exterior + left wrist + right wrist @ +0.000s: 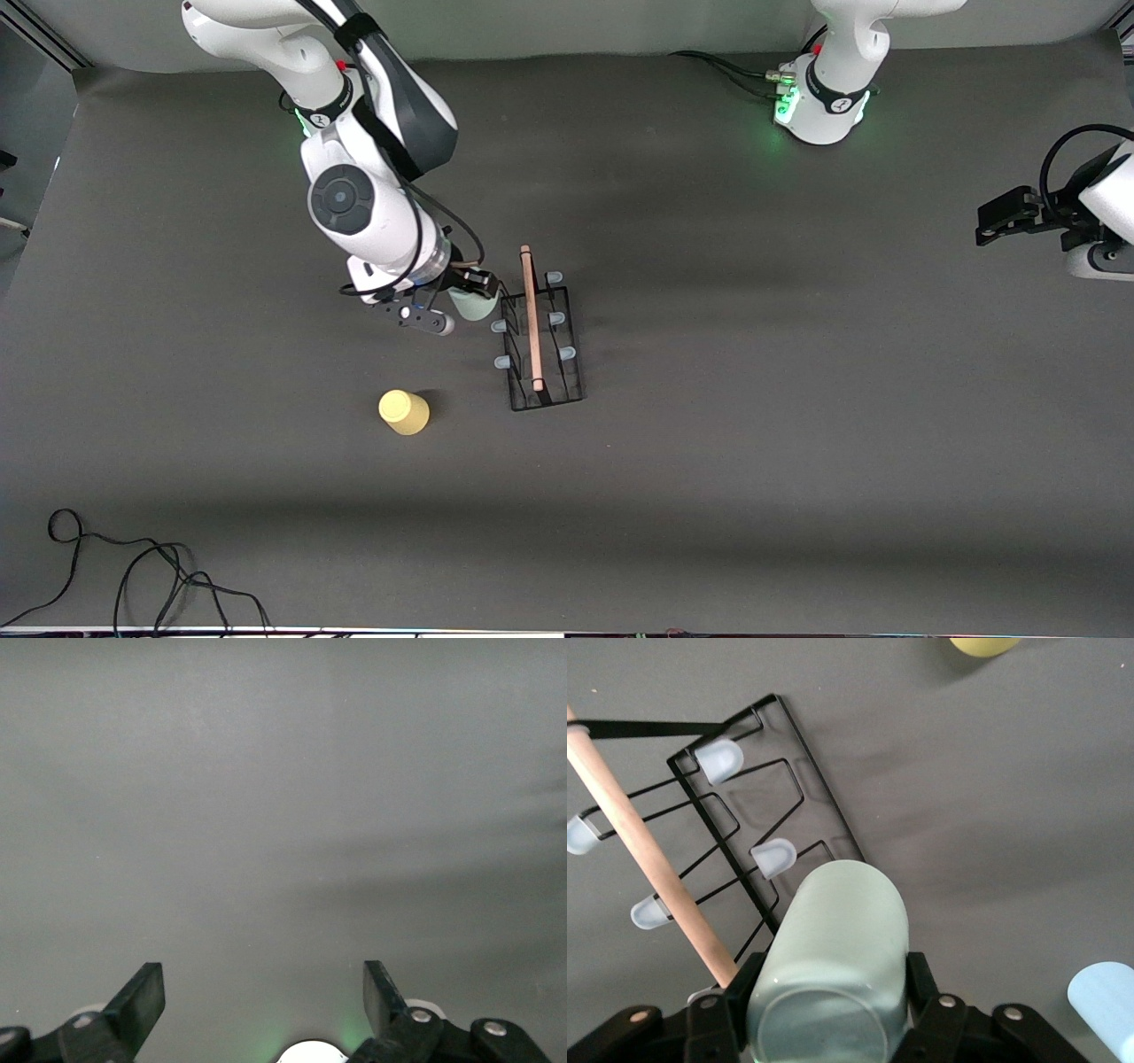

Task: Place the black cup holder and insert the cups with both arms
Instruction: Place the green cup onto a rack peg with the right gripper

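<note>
Right end effector (833, 1010) clamped on mint cup (833, 948) beside black cup holder (539, 341), yellow cup (405, 413) nearby, left end effector (264, 1001) apart, waiting

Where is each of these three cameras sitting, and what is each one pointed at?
Front view: high across the table, facing both robots; shows both arms, the black cup holder, the yellow cup.
Left wrist view: on the waiting left arm at its end of the table, looking at bare table; left claw open, empty.
Right wrist view: on the right arm, looking down at the holder; right claw shut on the mint cup.
Shared: front and right wrist views both show holder, mint and yellow cups.
</note>
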Controlling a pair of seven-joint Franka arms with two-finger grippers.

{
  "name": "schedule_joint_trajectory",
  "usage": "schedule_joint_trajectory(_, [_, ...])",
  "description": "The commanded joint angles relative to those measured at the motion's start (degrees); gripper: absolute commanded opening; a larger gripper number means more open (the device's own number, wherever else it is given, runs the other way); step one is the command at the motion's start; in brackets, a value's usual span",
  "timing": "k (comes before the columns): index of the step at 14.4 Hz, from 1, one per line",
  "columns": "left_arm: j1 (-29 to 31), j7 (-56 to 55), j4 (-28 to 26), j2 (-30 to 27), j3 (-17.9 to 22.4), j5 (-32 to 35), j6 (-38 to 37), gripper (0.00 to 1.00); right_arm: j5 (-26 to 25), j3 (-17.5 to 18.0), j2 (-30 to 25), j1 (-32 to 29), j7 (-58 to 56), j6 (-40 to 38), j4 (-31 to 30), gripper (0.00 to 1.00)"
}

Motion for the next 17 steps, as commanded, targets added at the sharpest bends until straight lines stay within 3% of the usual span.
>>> schedule_joint_trajectory(1, [-0.62, 0.85, 1.07, 0.47, 0.50, 1.22, -0.05, 1.00, 1.19, -0.78, 0.51, 1.84, 1.15, 0.13, -0.03, 0.00])
schedule_joint_trajectory(7, [-1.06, 0.85, 1.07, 0.38, 0.41, 1.22, 0.48, 1.00, 1.01, -0.78, 2.53, 3.78, 1.15, 4.70, -2.31, 0.00])
schedule_joint_trajectory(8, [-1.06, 0.94, 1.07, 0.38, 0.33, 1.22, 0.66, 1.00, 1.01, -0.78, 2.62, 3.69, 1.15, 4.70, -2.23, 0.08])
schedule_joint_trajectory(9, [-1.06, 0.85, 1.07, 0.38, 0.33, 1.22, 0.48, 1.00, 1.01, -0.78, 2.62, 3.60, 1.06, 4.61, -2.23, 0.80])
schedule_joint_trajectory(10, [-0.97, 0.85, 1.07, 0.47, 0.33, 1.22, 0.66, 1.00, 1.01, -0.87, 2.44, 3.51, 1.06, 4.52, -2.14, 1.00])
schedule_joint_trajectory(14, [-0.97, 0.94, 1.07, 0.47, 0.33, 1.22, 1.53, 1.00, 0.40, -1.83, 1.04, 2.72, -0.07, 3.12, -0.74, 1.00])
schedule_joint_trajectory(17, [-0.89, 0.94, 0.98, 0.47, 0.33, 1.04, 1.98, 1.00, -2.14, -7.52, 1.12, 2.72, -9.79, -3.54, 3.12, 1.00])
